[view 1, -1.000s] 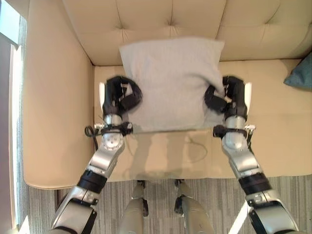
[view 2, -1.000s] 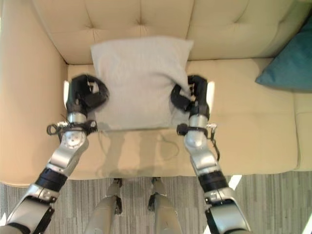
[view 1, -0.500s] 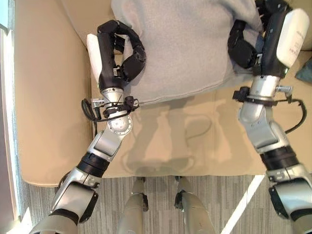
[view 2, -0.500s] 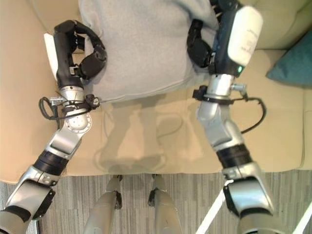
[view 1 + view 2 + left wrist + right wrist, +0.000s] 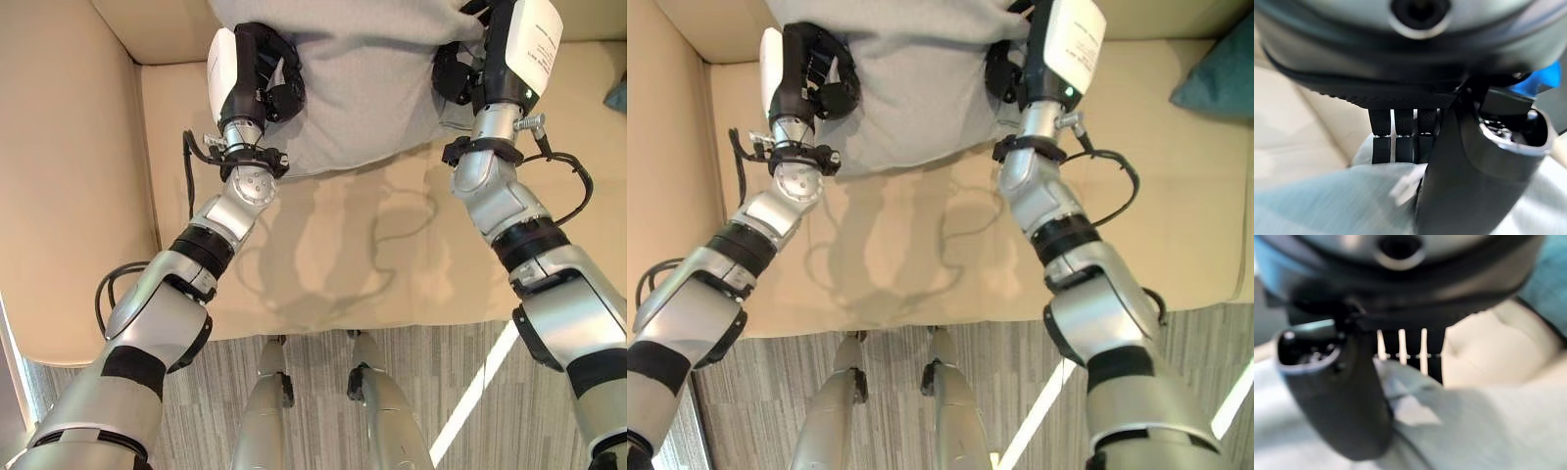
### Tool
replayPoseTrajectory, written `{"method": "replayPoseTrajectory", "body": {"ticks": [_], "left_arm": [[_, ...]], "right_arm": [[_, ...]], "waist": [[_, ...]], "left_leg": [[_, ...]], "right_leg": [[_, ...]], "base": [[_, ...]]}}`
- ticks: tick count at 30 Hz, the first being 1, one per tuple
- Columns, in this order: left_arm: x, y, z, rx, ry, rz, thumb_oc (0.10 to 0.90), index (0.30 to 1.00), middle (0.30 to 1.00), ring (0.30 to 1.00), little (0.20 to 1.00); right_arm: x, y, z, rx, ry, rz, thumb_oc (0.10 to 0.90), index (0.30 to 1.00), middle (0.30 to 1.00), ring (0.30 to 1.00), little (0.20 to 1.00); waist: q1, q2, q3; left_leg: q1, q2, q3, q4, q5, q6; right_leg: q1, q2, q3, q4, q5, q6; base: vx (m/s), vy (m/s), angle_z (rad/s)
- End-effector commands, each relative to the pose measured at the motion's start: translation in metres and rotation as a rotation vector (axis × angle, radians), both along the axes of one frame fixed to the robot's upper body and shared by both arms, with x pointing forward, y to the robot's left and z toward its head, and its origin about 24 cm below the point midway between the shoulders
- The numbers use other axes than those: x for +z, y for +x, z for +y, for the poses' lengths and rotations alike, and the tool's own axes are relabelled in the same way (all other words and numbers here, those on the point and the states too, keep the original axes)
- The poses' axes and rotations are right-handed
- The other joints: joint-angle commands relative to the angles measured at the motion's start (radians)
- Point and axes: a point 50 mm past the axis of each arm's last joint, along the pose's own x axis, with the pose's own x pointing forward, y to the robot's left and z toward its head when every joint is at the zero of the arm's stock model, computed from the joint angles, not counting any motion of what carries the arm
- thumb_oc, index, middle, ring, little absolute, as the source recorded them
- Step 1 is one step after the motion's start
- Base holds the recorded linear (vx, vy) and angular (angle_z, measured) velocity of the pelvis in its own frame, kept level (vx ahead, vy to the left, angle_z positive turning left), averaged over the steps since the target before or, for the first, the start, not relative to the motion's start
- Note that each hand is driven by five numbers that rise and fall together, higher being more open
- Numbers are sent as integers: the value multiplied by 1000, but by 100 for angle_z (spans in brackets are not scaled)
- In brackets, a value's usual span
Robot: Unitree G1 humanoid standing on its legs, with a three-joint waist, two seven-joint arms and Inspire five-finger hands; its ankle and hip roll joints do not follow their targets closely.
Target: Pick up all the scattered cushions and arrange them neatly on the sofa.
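Observation:
A light grey cushion [image 5: 362, 78] hangs above the beige sofa seat [image 5: 372, 255], its upper part cut off by the view's top edge. My left hand [image 5: 260, 83] is curled round the cushion's left side, and my right hand [image 5: 465, 69] is curled round its right side. In the left wrist view the left hand's fingers [image 5: 1396, 142] wrap behind the grey cloth [image 5: 1327, 200] with the thumb in front. The right wrist view shows the right hand's thumb [image 5: 1347, 401] pressed onto the cushion [image 5: 1474, 426]. A teal cushion [image 5: 1220, 73] lies on the seat at the right.
The sofa's broad left armrest [image 5: 69, 186] runs along the left side. Its backrest [image 5: 715, 29] shows at the top. Grey striped carpet [image 5: 460, 392] lies in front of the seat's front edge.
Both hands have carried the grey cushion further towards the backrest. The camera has tilted, so the whole scene has shifted in the eye views.

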Motion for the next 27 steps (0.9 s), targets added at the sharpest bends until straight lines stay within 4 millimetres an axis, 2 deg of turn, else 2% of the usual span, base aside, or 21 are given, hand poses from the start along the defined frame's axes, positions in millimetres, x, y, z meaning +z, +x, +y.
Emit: {"method": "replayPoseTrajectory", "body": {"ticks": [1, 8, 11, 13, 17, 20, 21, 22, 27], "left_arm": [[101, -25, -15, -117, -44, -343, 800, 900, 900, 900, 900], [73, -19, 6, -99, -86, -263, 800, 900, 900, 900, 900], [57, -20, 18, -105, -178, -244, 800, 900, 900, 900, 900], [54, -22, 22, -109, -212, -249, 800, 900, 900, 900, 900], [23, -32, 35, -155, -402, -242, 800, 900, 900, 900, 900], [2, -36, 36, -173, -488, -215, 800, 900, 900, 900, 900], [1, -36, 36, -173, -488, -213, 800, 900, 900, 900, 900], [-11, -38, 35, -185, -535, -187, 800, 900, 900, 900, 900], [-24, -38, 27, -221, -575, -139, 800, 900, 900, 900, 900]], "right_arm": [[47, -7, 42, 200, 40, -116, 800, 900, 900, 900, 900], [30, -7, 34, 256, 94, -63, 800, 900, 900, 900, 900], [21, -11, 17, 244, 150, -77, 800, 900, 900, 900, 900], [20, -13, 11, 240, 173, -87, 800, 900, 900, 900, 900], [12, -24, -22, 192, 247, -134, 800, 900, 900, 900, 900], [11, -30, -35, 177, 268, -156, 800, 900, 900, 900, 900], [10, -30, -35, 176, 269, -155, 800, 900, 900, 900, 900], [7, -32, -42, 167, 282, -157, 800, 900, 900, 900, 900], [7, -33, -46, 185, 340, -167, 800, 900, 900, 900, 900]], "waist": [[17, -49, -90], [12, -50, -90], [10, -53, -95], [11, -53, -94], [15, -58, -98], [17, -62, -103], [17, -62, -105], [17, -64, -110], [17, -70, -114]], "left_leg": [[39, -44, -23, -7, -67, -34], [42, -50, -21, -8, -69, -34], [45, -50, -22, -9, -73, -34], [46, -51, -22, -9, -75, -34], [51, -52, -21, -9, -80, -36], [53, -51, -22, -9, -82, -37], [53, -50, -22, -10, -82, -37], [53, -49, -24, -10, -83, -38], [50, -46, -28, -10, -82, -40]], "right_leg": [[39, -34, 27, 6, -114, 160], [37, -31, 29, 4, -112, 156], [38, -32, 27, 4, -114, 156], [40, -33, 26, 4, -115, 156], [48, -33, 20, 4, -124, 154], [49, -33, 18, 4, -127, 153], [48, -33, 17, 4, -127, 153], [48, -33, 15, 4, -130, 151], [47, -32, 14, 4, -132, 148]], "base": [[0, 0, 0], [0, 0, 0], [0, 0, 0], [0, 0, 0], [0, -10, 0], [5, -16, 3], [12, -25, 7], [10, -20, 6], [3, -22, 3]]}}
